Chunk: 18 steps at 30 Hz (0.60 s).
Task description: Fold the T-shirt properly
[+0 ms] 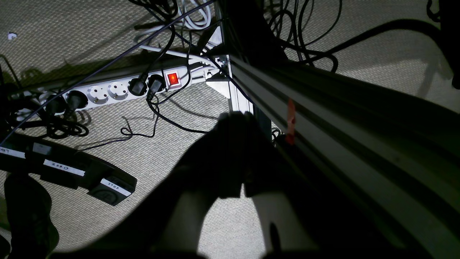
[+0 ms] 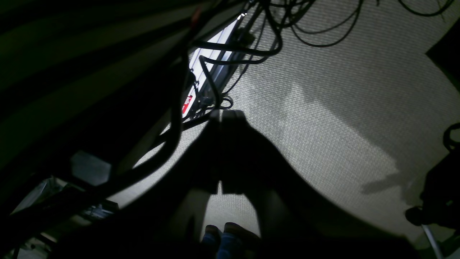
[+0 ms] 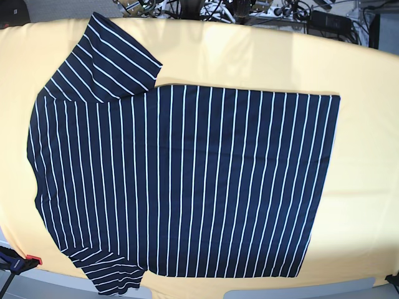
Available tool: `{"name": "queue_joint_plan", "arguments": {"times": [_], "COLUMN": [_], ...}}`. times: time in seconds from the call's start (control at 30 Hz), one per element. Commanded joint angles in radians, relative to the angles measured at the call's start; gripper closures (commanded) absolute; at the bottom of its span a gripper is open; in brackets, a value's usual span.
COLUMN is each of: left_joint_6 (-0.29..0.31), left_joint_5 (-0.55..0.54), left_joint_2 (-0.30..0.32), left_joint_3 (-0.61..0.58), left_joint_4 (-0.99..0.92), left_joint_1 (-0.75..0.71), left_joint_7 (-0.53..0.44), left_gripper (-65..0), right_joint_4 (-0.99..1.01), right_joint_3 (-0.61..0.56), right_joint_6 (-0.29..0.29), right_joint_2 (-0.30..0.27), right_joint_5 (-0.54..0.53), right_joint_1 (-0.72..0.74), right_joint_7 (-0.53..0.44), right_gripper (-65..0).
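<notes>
A: Where is the T-shirt [image 3: 181, 180]?

B: Spread flat on the yellow cloth [image 3: 262, 59] that covers the worktop, seen from the base view. Its collar end lies toward the left edge and its hem toward the right edge. One sleeve reaches up to the far left corner, the other down to the near left corner, close to the near edge.

A: Any folds in it?

B: None that show; the body lies open as one flat sheet, the stripes running from the far side to the near side.

A: And the grippers?

B: Neither arm appears above the worktop. The left gripper [image 1: 241, 117] shows only in its own wrist view, a dark shape hanging over beige carpet [image 1: 90, 36], with its fingers pressed together and nothing between them. A white power strip [image 1: 118, 88] with a lit red switch and a tangle of black cables lie on the floor beyond it, and a pale metal frame rail [image 1: 341, 118] runs just beside it on the right.

A: The right one?

B: The right gripper [image 2: 224, 115] is the same: fingers together, empty, hanging over carpet beside dark cables [image 2: 230, 54].

A: So how does the shirt sit relative to the fingers?

B: Well apart. Both sets of fingers hang at about the height of the worktop, just past its far edge, and no part of the shirt shows in either wrist view.
</notes>
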<state>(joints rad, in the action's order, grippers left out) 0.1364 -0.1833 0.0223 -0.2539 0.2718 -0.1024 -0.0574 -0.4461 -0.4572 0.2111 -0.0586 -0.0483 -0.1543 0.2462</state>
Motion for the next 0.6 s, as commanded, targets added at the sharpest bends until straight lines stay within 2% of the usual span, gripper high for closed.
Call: {"name": "queue_joint_plan", "arguments": {"times": [0.0, 0.57], "left_joint_6": [0.006, 0.006], "left_joint_5": [-0.001, 0.0], "left_joint_2": [-0.003, -0.003], "left_joint_3": [0.001, 0.001], "left_joint_4": [0.006, 0.006], "left_joint_1": [-0.003, -0.003], "left_joint_7": [0.007, 0.014], "left_gripper": [0.0, 0.0], "right_joint_4": [-0.008, -0.008], "right_joint_3": [-0.001, -0.001], "right_joint_6": [0.013, 0.013], "right_joint_2": [-0.003, -0.002], "right_joint_5": [0.001, 0.001], "right_joint_1": [0.0, 0.0], "right_joint_7": [0.002, 0.002], "right_gripper": [0.0, 0.0]}}
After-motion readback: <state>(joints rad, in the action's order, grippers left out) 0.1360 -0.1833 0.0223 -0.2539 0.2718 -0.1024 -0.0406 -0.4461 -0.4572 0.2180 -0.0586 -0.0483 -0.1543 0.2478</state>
